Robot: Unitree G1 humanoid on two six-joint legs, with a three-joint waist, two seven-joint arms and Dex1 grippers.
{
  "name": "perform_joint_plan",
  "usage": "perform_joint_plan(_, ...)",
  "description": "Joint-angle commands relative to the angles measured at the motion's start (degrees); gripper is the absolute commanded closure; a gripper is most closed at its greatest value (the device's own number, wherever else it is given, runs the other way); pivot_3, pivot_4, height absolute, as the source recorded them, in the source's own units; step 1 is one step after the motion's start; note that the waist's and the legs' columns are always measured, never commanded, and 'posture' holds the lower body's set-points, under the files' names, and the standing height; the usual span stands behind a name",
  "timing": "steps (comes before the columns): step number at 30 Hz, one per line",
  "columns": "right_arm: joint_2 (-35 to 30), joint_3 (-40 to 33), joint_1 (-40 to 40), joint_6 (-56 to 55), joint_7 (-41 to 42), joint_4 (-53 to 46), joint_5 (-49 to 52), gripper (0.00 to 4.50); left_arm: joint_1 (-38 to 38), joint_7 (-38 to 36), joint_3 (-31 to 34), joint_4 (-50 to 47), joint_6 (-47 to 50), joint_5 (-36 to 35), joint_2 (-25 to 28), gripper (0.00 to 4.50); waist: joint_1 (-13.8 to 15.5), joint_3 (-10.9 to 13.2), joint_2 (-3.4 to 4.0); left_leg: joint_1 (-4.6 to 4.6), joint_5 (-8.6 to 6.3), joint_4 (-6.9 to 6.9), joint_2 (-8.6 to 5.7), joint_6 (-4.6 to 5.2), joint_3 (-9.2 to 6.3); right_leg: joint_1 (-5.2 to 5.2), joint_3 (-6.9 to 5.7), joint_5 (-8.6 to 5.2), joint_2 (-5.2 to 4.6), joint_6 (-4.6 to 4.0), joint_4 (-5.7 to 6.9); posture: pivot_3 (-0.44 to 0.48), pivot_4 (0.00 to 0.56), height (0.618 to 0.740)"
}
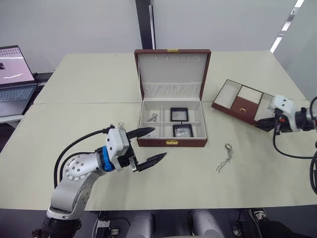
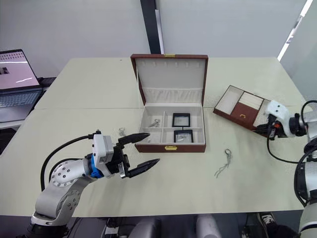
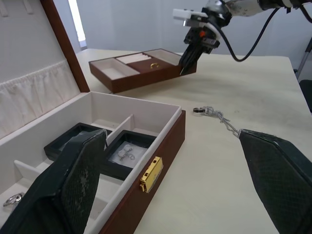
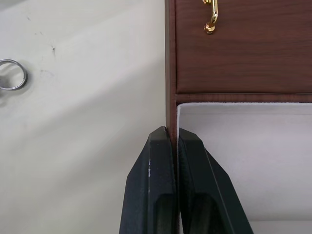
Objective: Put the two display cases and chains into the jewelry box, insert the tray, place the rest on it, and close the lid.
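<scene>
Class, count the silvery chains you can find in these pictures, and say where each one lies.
3 can be made out. One chain lies in the jewelry box's left compartment, one on the table right of the box, one on the table by its front-left corner. Others may be hidden.

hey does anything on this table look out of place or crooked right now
Mostly tidy. One chain lies loose on the table, right of the open jewelry box. The tray sits askew farther right, the right gripper pinching its wall.
</scene>
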Motion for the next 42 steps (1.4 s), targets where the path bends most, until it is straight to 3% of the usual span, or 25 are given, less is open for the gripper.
perform_joint_plan(1,-4.1,-3.0,2.8,1.0,3.9,-6.0,3.4,4.49,0.2,0.6,1.3,-1.4,-1.1,-0.4,-0.1,0.00,0.2,0.0,0.00,0.00,0.00,0.00,0.00,0.00,-0.01,0.01,-0.01,0.00,0.00,0.00,-0.01,0.000,0.150,0.740)
perform_joint_plan(5,-8.9,-5.6,11.4,5.2,9.1,-18.6,7.8,4.49,0.9,1.3,1.9,-1.2,-2.0,0.1,-0.3,0.00,0.4,0.0,0.01,0.00,0.00,0.02,0.00,0.01,0.00,0.01,0.00,0.00,0.00,0.00,0.01,0.000,0.150,0.740)
perform_joint_plan(11,-13.7,-10.6,28.5,17.9,10.3,-47.2,17.8,4.49,3.4,4.7,3.6,-2.7,-1.4,-0.2,-0.8,0.00,0.0,-0.1,0.21,0.06,-0.01,0.03,0.06,0.01,0.06,0.01,0.07,0.00,0.01,0.01,0.06,0.000,0.150,0.740)
perform_joint_plan(18,-15.1,-12.7,34.7,31.2,9.1,-67.1,26.5,4.49,7.9,9.3,5.8,-7.4,0.5,-0.9,-0.7,0.00,0.3,-0.1,0.19,0.06,-0.01,0.05,0.06,0.01,0.01,0.07,0.02,0.00,0.03,0.02,0.05,0.000,0.150,0.740)
perform_joint_plan(22,-14.5,-10.4,32.3,35.1,9.1,-72.9,29.7,4.49,11.1,11.3,7.4,-9.5,0.7,-0.8,-0.7,0.00,0.6,0.0,0.15,0.03,-0.01,0.05,0.05,0.01,-0.04,0.08,-0.04,0.00,0.02,0.02,0.00,0.000,0.150,0.740)
perform_joint_plan(28,-8.1,-2.2,22.6,38.5,6.1,-76.9,29.0,4.49,14.9,14.7,9.6,-12.2,0.8,-0.5,-1.3,0.00,0.3,0.0,0.10,0.07,-0.01,0.04,0.10,0.01,-0.01,0.07,-0.05,0.00,0.04,0.02,0.00,0.000,0.150,0.740)
perform_joint_plan(42,7.9,16.8,3.4,45.0,-2.5,-73.0,16.1,4.49,21.6,19.1,10.7,-14.5,-1.5,2.0,-4.6,0.00,0.4,0.0,0.01,-0.10,0.00,0.02,0.04,0.00,-0.23,0.00,-0.19,0.00,0.01,0.01,-0.10,0.000,0.150,0.740)
